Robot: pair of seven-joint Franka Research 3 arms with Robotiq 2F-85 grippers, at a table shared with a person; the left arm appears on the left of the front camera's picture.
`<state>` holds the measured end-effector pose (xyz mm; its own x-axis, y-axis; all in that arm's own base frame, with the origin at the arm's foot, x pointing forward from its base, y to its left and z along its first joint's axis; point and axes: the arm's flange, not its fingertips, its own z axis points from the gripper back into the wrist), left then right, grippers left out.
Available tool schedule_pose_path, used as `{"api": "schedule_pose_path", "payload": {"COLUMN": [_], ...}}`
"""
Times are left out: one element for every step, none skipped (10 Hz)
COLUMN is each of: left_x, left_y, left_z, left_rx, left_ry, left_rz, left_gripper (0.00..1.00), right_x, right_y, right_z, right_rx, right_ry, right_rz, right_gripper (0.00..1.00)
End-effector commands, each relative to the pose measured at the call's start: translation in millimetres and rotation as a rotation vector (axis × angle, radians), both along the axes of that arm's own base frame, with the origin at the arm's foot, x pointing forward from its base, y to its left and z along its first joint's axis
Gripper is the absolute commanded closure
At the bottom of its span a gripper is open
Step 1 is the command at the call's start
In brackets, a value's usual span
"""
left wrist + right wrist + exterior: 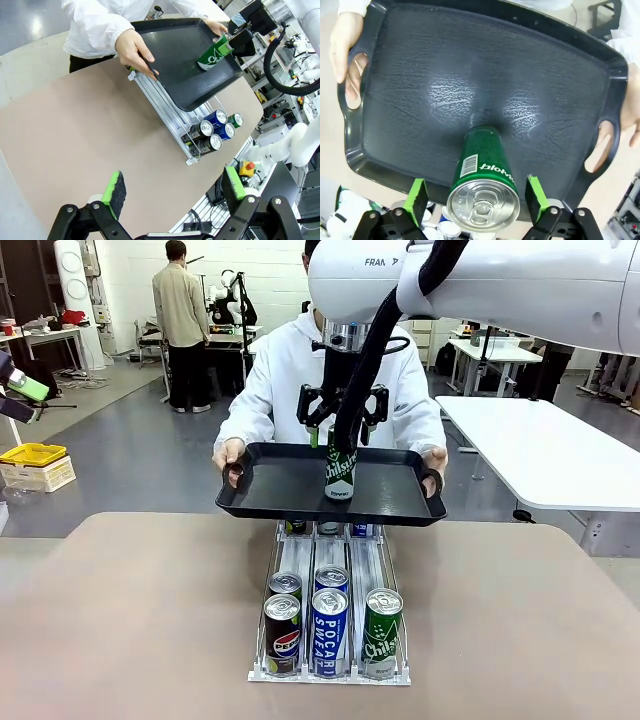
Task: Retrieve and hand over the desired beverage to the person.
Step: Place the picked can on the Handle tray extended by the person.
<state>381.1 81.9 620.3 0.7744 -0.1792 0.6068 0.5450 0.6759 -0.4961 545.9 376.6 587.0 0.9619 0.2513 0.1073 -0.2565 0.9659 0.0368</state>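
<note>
A green Chilsung can [340, 475] stands upright on the black tray [270, 490] that the person [290, 370] in the white hooded jacket holds out with both hands over the far end of the table. My right gripper [340, 438] hangs straight above it. In the right wrist view the green pads [417, 199] stand apart on either side of the can [482, 175], with a gap on each side, so the right gripper [476, 200] is open. My left gripper [174, 186] is open, holds nothing, and hovers over the bare table far from the tray [175, 60].
A clear can rack [300, 677] lies on the table under the tray's front edge, holding a Pepsi can [282, 635], a Pocari Sweat can [329, 630], a green can [381, 632] and others behind. Brown tabletop is free left and right of it.
</note>
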Motion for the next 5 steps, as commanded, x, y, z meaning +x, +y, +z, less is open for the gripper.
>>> {"api": "schedule_pose_path", "payload": {"left_x": [0.5,0.5,0.5,0.5,0.5], "left_y": [1.1,1.1,1.1,1.1,1.1], "left_z": [-0.3,-0.3,-0.3,-0.3,-0.3], "left_rx": [-0.015,-0.015,-0.015,-0.015,-0.015], "left_ry": [-0.021,-0.021,-0.021,-0.021,-0.021], "left_rz": [-0.018,-0.018,-0.018,-0.018,-0.018], "left_gripper": [0.00,0.00,0.00,0.00,0.00], "right_x": [6.0,6.0,4.4,-0.6,-9.6], "right_y": [3.4,2.6,1.1,-1.1,-3.5], "right_z": [5.5,5.8,6.2,8.5,12.4], "right_rx": [0.010,0.013,0.015,0.022,0.029], "right_ry": [0.025,0.025,0.026,0.030,0.032], "right_rz": [0.005,0.001,0.000,0.002,0.011], "right_gripper": [0.00,0.00,0.00,0.00,0.00]}}
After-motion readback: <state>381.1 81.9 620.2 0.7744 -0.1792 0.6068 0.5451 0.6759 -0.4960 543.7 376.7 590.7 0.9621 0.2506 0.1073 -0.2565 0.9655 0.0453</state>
